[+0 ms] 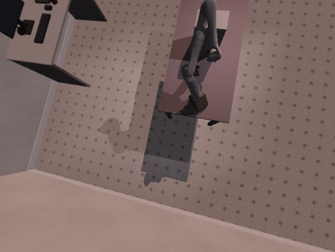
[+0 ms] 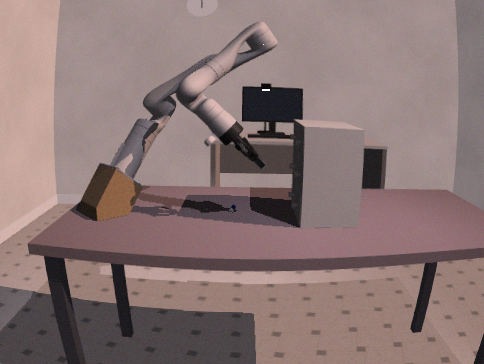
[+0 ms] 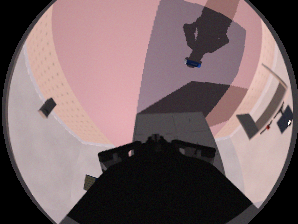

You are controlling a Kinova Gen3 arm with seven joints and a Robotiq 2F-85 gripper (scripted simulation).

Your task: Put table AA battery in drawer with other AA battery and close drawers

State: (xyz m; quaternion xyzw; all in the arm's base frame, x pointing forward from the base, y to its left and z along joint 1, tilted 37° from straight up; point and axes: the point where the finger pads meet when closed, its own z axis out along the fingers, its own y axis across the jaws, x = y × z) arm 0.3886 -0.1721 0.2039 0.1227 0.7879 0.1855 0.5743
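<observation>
The small grey chest [image 2: 327, 172] [image 1: 221, 17] stands on the pink table [image 2: 400, 225] [image 1: 225, 86], its front facing left. Its drawers look pushed in, with only small dark knobs [image 2: 295, 150] showing on the front. The AA battery [image 2: 232, 207] [image 1: 197, 66] [image 3: 193, 63], small with a blue end, lies on the table left of the chest, in the arm's shadow. My gripper [image 2: 260, 164] [image 1: 213, 58] is shut and empty. It hangs tilted towards the chest's front, a short way left of it at mid height, above and to the right of the battery. In the wrist view the chest [image 3: 174, 125] shows just beyond the fingers.
The arm's brown base block [image 2: 107, 192] [image 1: 200, 101] sits at the table's left end. A desk with a dark monitor [image 2: 272, 105] stands behind the table, away from it. The table's front edge runs well clear of the chest and battery.
</observation>
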